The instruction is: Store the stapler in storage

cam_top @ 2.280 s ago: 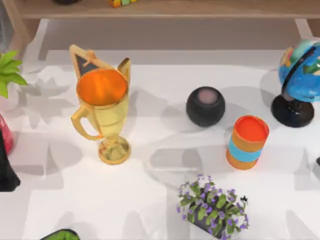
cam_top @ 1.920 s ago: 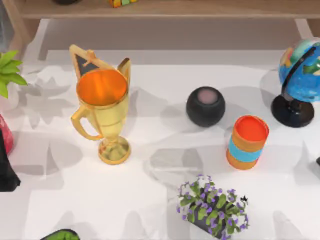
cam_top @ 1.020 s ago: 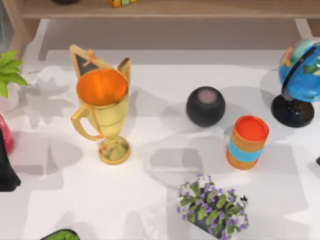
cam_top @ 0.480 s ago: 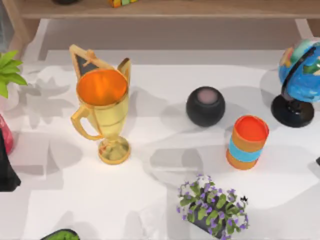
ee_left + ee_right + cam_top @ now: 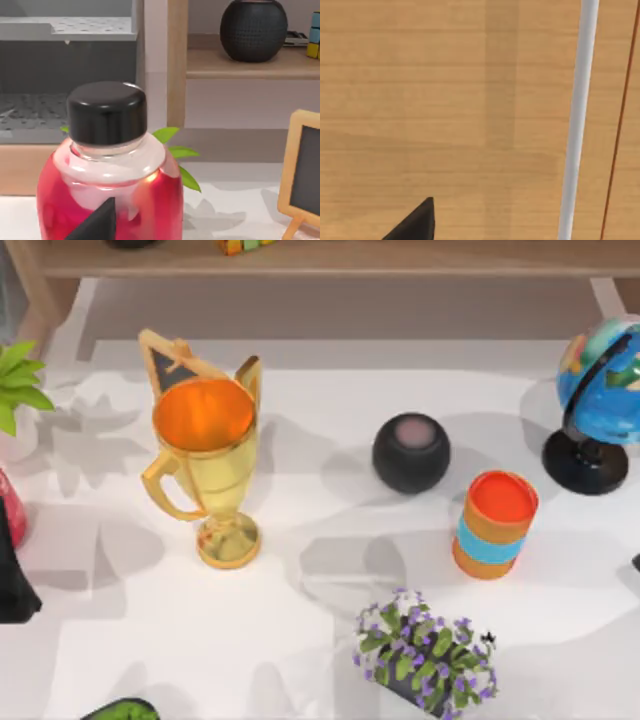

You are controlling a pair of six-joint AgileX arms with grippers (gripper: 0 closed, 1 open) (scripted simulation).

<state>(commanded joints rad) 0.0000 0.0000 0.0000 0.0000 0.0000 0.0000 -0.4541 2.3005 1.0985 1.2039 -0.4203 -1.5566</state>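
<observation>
I cannot tell where the stapler is. The left claw [image 5: 96, 224] sits just beside a red bottle [image 5: 107, 200] at the left edge of the worktop [image 5: 300, 660]. The right claw [image 5: 415, 222] faces a wooden board [image 5: 445, 100]. I cannot tell if either claw is wide or narrow. A stapler is likely hard, smooth and a bit heavy. Pinching its long sides near the middle should stop it tipping.

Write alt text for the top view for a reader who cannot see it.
A gold trophy stands left of centre on a white table, with a black round speaker and an orange-and-blue striped can to its right. A globe sits at the right edge, and a purple-flowered plant is near the front.
</observation>
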